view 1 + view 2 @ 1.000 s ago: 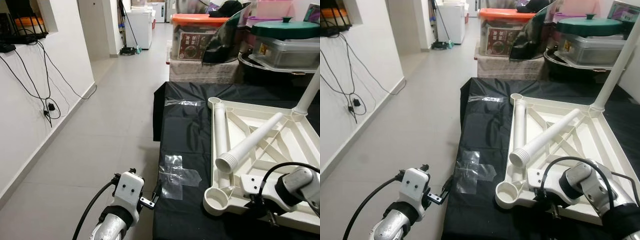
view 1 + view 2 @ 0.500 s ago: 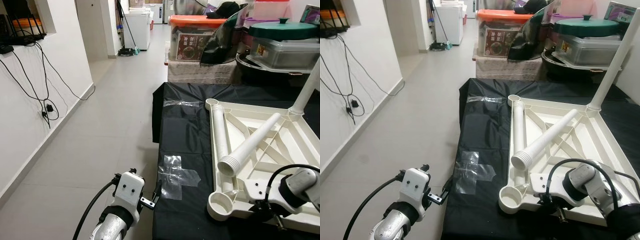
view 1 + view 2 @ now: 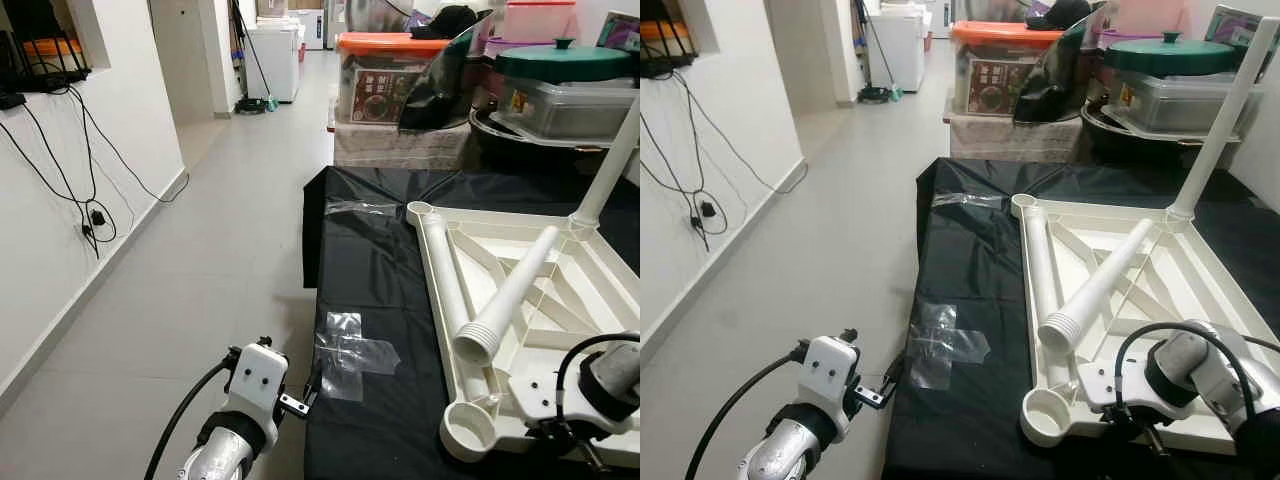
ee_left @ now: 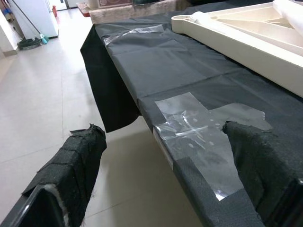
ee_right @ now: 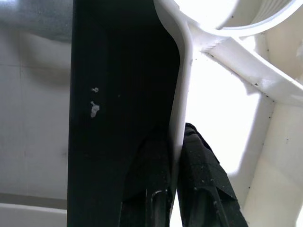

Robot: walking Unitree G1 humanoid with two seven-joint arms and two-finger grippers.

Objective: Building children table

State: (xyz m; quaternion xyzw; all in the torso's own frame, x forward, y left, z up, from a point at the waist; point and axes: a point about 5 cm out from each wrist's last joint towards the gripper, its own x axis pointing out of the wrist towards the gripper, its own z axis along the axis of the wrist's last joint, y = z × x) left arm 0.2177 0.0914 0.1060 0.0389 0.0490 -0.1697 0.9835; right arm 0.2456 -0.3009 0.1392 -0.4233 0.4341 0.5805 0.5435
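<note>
A white plastic table top (image 3: 500, 235) lies upside down on a black sheet (image 3: 370, 260). A loose white leg (image 3: 512, 292) rests slantwise across its ribs. Another leg (image 3: 612, 150) stands upright in the far right corner socket. The near left corner socket (image 3: 470, 430) is open and holds nothing. My right gripper (image 5: 174, 142) is shut on the table top's near rim (image 5: 182, 85), one finger on each side. My left gripper (image 4: 165, 156) hangs open and holds nothing, low beside the sheet's near left edge by a patch of clear tape (image 4: 199, 132).
Storage boxes (image 3: 385, 75), a lidded green pot (image 3: 570, 60) and other clutter are stacked behind the sheet. A white wall with hanging cables (image 3: 90, 210) runs along the left. Tiled floor (image 3: 220, 250) stretches between the wall and the sheet.
The table top has slid to the right on the sheet with my right gripper shut on its rim. The loose leg turned with it. My left arm has not moved.
</note>
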